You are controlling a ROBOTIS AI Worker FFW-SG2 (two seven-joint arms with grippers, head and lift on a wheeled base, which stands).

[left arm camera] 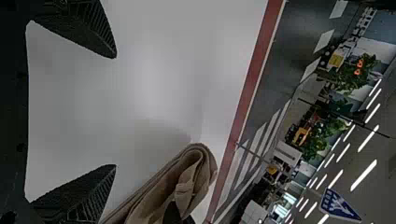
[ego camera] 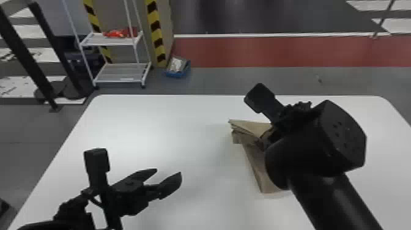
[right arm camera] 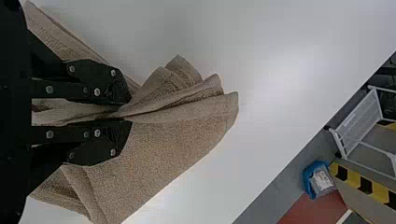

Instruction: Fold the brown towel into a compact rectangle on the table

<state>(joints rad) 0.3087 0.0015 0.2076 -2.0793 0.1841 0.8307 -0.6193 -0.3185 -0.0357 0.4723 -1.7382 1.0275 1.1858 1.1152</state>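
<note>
The right claw (ego camera: 266,139) is pinching the brown towel (ego camera: 263,179) on the white tabletop (ego camera: 183,122).
Its two flat black fingers (right arm camera: 122,140) are closing narrowly around a gathered fold, and the nubby, matte cloth is fanning beyond their tips into soft, rounded pleats with ribbed bands; in the head view the towel is lying right of the tabletop's middle, its layers stacking at the far end. The left claw (ego camera: 168,172) is hanging wide open, well apart from the cloth, its tapered, ridged fingers (left arm camera: 95,35) spreading over the smooth, pale surface.
</note>
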